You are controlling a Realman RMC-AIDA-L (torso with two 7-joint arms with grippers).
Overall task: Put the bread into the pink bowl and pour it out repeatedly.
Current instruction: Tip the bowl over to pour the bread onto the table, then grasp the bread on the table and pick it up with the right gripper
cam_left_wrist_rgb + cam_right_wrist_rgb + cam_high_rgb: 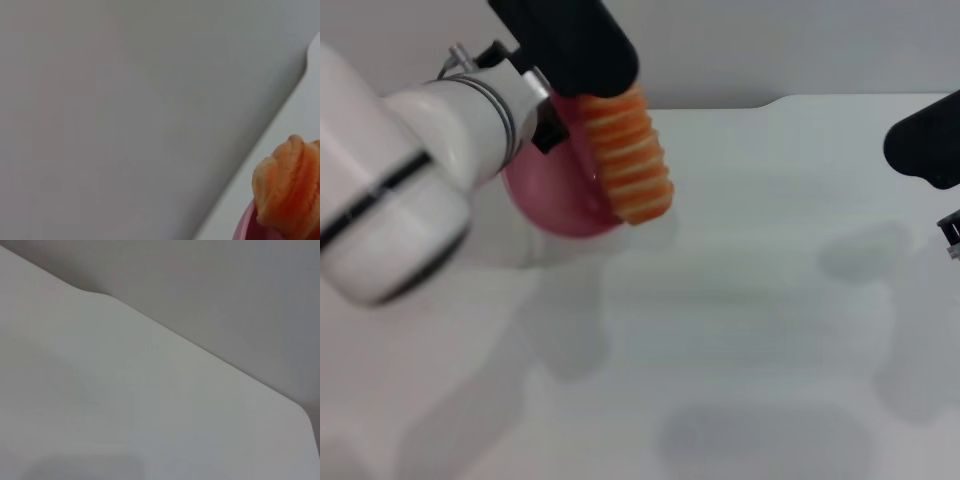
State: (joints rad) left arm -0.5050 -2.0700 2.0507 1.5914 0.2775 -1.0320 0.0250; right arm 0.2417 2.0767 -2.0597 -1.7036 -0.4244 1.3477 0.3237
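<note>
While the left arm is reaching in over the far left of the white table, its left gripper is holding the pink bowl tipped on its side, up off the table. The bread is poking out over the bowl's rim and is sticking down toward the table. The left wrist view is showing the bread's end above the bowl's edge. The right gripper is hanging at the right edge, well apart; I cannot tell if it is wide or narrow.
</note>
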